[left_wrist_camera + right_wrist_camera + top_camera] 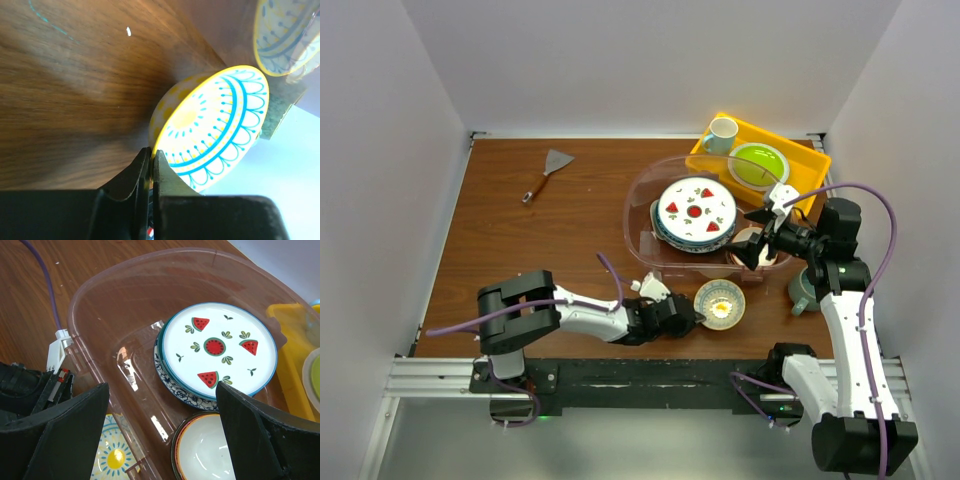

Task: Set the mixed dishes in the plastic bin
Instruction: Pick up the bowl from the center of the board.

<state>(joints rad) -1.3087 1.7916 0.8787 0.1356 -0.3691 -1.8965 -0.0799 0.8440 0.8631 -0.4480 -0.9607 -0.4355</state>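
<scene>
The clear plastic bin (642,205) stands right of centre. It holds a plate stack topped by a white plate with red watermelon marks (696,210), and a white bowl with a red-orange rim (205,452). A blue floral plate (172,385) shows under the top one. My left gripper (696,319) is shut on the near rim of a yellow bowl with a blue-and-yellow pattern inside (215,125), on the table just outside the bin's near wall. My right gripper (757,237) hangs open over the bowl in the bin, holding nothing. A grey-teal mug (804,292) stands behind the right arm.
At the back right a yellow tray (810,160) carries a lime-green plate (757,166) and a white mug (721,134). A spatula (548,172) lies at the back left. White walls close in three sides.
</scene>
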